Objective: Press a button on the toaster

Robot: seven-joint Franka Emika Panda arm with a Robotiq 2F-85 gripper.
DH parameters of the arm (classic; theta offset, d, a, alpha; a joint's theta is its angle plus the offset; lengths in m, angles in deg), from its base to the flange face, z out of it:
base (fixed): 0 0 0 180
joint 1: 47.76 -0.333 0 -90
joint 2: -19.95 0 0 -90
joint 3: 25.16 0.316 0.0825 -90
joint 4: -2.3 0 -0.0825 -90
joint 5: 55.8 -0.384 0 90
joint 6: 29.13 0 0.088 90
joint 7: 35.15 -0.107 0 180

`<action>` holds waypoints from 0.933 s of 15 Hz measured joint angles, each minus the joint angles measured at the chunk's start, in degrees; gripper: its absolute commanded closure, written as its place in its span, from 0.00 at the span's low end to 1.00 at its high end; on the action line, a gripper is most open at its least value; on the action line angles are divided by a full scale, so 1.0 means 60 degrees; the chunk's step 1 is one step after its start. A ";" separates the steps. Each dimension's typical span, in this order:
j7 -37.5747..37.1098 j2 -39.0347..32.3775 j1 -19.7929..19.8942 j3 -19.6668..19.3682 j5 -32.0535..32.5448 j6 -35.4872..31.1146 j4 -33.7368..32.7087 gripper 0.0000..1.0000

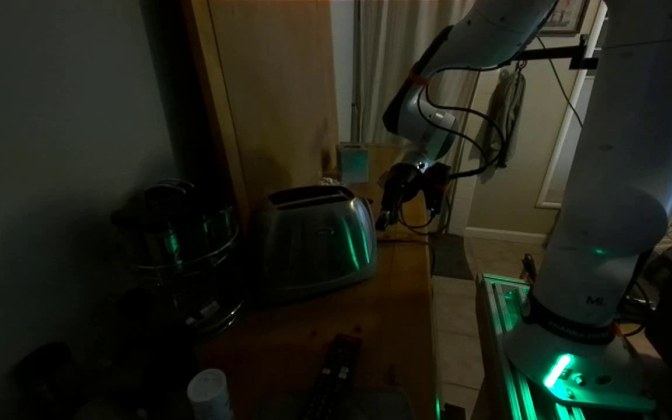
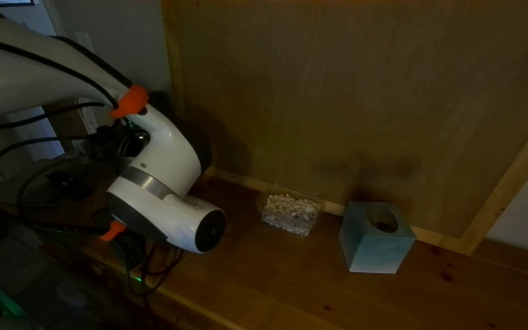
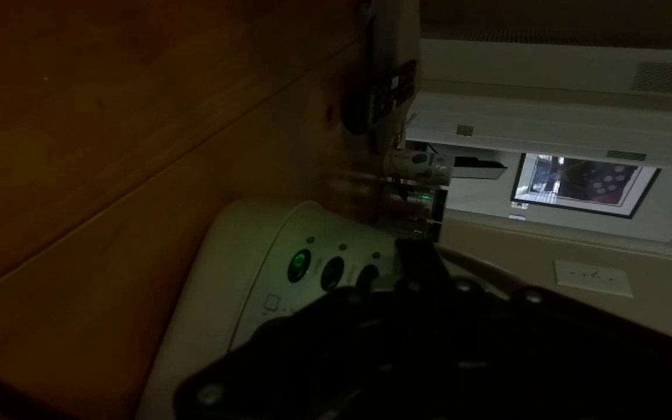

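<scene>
Black jointed gripper (image 3: 420,255) sits with fingertips together, near black oval buttons (image 3: 332,274) on rounded stainless-steel toaster (image 1: 315,251). Contact unclear.

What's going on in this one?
A robot's gripper, apparently shut with nothing visible in it, hangs close by one end of a shiny toaster, probably to press one of the dark oval buttons that the wrist view shows there. One button shows green. Whether the gripper touches the toaster cannot be told.
</scene>
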 measured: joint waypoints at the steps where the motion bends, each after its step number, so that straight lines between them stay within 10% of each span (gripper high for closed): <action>1: 0.0000 -0.0002 0.0000 0.0000 0.0000 0.0000 0.0000 1.00; 14: -0.0092 -0.0010 0.0000 0.0000 -0.0012 -0.0010 -0.0003 1.00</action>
